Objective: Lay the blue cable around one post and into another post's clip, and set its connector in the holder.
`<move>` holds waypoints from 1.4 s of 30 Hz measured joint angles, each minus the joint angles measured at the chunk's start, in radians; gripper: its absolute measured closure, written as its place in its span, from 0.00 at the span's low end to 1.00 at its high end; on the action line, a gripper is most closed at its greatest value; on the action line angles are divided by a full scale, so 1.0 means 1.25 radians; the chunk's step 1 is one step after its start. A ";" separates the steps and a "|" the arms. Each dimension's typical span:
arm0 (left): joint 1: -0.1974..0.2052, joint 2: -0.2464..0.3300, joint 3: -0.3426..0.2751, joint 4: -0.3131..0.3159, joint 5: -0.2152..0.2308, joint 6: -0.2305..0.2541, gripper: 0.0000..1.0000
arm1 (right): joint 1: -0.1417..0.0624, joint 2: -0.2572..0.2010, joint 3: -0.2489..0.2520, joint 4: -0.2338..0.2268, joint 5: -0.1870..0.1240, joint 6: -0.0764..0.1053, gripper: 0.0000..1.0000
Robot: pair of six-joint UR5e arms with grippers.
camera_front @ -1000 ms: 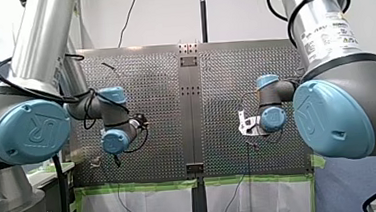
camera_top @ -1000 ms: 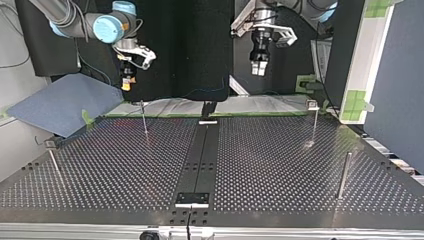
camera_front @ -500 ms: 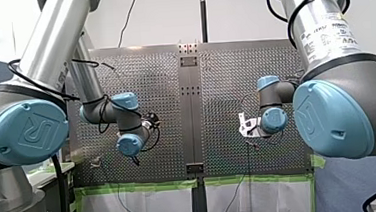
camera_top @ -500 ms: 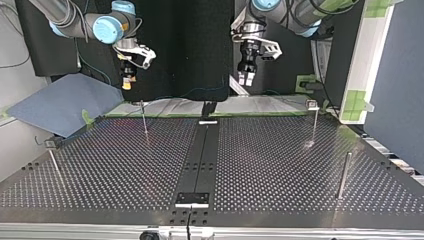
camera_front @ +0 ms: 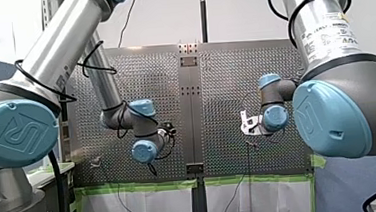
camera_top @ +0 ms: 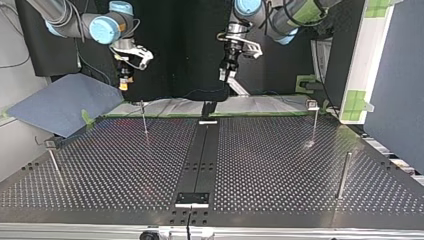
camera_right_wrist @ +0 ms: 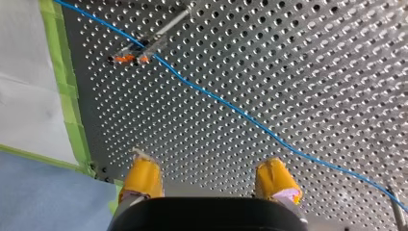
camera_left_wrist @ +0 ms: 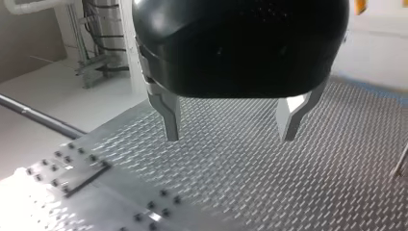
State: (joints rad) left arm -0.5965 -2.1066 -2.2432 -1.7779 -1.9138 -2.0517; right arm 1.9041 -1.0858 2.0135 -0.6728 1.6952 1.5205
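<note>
Hovering over the blue cable (camera_right_wrist: 231,110), right tool (camera_right_wrist: 209,169) is spread wide w/ nothing gripped, prob. lining up a pick. Left tool (camera_left_wrist: 229,137) is likewise released, empty.

My bench (camera_right_wrist: 288,72) is dull perforated metal, my left tool (camera_left_wrist: 231,122) a glossy black shell with bare metal fingers (camera_left_wrist: 169,113), my right tool's (camera_right_wrist: 209,180) pads (camera_right_wrist: 142,175) matt yellow and scuffed.

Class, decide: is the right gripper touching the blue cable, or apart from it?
Apart. In the right wrist view the blue cable runs across the table beyond the right gripper's open yellow pads, nothing between them.
</note>
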 joint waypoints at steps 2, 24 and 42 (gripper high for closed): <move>-0.014 -0.014 0.014 -0.014 0.011 -0.014 0.00 | -0.002 -0.005 0.000 0.002 0.000 0.001 0.02; -0.155 -0.155 0.155 -0.155 0.150 -0.155 0.00 | -0.006 -0.017 0.000 0.009 0.000 0.002 0.02; -0.162 -0.283 0.283 -0.283 0.247 -0.283 0.00 | -0.005 -0.017 0.000 0.010 -0.009 0.002 0.02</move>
State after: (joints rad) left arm -0.7988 -2.4602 -1.8895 -2.1319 -1.6048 -2.4053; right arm 1.8975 -1.1077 2.0138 -0.6601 1.6842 1.5232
